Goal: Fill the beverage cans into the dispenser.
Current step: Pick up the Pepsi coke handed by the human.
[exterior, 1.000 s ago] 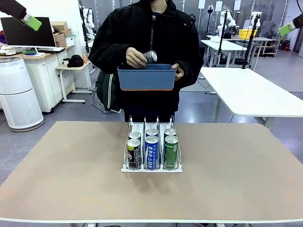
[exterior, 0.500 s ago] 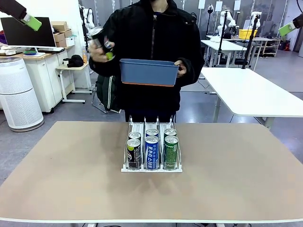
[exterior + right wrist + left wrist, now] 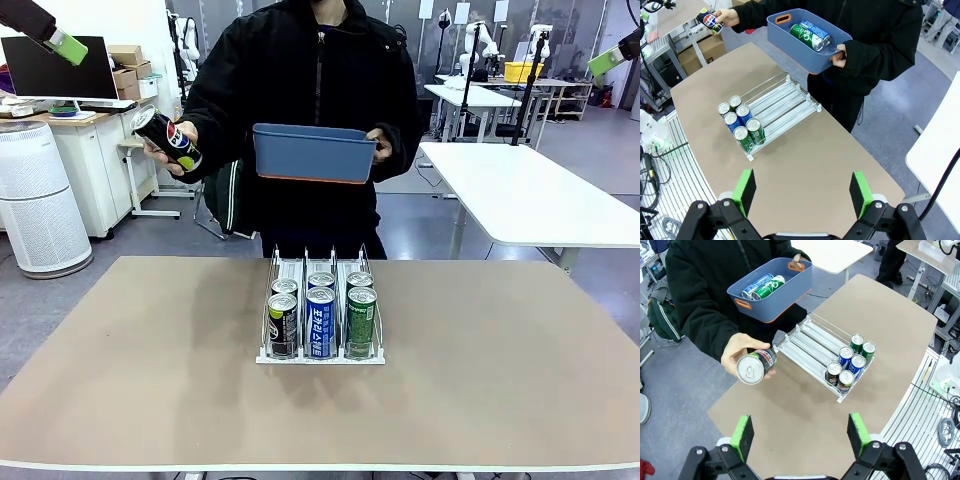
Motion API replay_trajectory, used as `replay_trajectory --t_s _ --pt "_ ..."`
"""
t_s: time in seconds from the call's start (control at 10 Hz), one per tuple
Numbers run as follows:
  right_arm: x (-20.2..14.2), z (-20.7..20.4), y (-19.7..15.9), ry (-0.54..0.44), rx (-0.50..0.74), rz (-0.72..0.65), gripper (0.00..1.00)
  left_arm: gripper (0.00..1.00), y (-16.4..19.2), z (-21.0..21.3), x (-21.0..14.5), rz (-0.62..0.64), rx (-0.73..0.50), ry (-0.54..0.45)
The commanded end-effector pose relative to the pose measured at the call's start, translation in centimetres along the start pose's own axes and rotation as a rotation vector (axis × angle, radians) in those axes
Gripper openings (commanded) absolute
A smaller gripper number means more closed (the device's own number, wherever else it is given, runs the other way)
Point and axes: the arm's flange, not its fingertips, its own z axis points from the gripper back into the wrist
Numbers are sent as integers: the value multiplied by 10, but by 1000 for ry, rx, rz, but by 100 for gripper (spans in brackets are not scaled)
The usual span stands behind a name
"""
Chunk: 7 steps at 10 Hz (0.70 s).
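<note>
Offered left of white three-lane dispenser (image 3: pixel 810 342): slim black metal can (image 3: pixel 756 368) in person's hand (image 3: pixel 737 352). Probably stiff, slick, dentable; best pinched mid-body. Spread apart, empty: left tool (image 3: pixel 799 436), right tool (image 3: pixel 802 194).

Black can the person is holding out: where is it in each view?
Front view: black can upper left, held out left of the blue bin.
Left wrist view: left of centre, silver top toward the camera.
Right wrist view: top-left corner.
Shared landmark: dispenser.
</note>
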Motion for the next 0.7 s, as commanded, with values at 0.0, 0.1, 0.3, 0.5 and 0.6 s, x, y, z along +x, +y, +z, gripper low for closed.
replay_trajectory --t_s 0.0,0.1,0.3,0.5,0.6 --pt "1 0 1 -1 8 -6 100 100 1 -2 -2 3 -3 2" --pt "1 0 1 -1 8 -6 100 100 1 -2 -2 3 -3 2" --pt "1 0 1 -1 8 -6 100 100 1 -2 -2 3 -3 2" --pt "1 0 1 -1 8 -6 100 100 1 -2 -2 3 -3 2" --pt "1 0 1 -1 8 -6 100 100 1 -2 -2 3 -3 2"
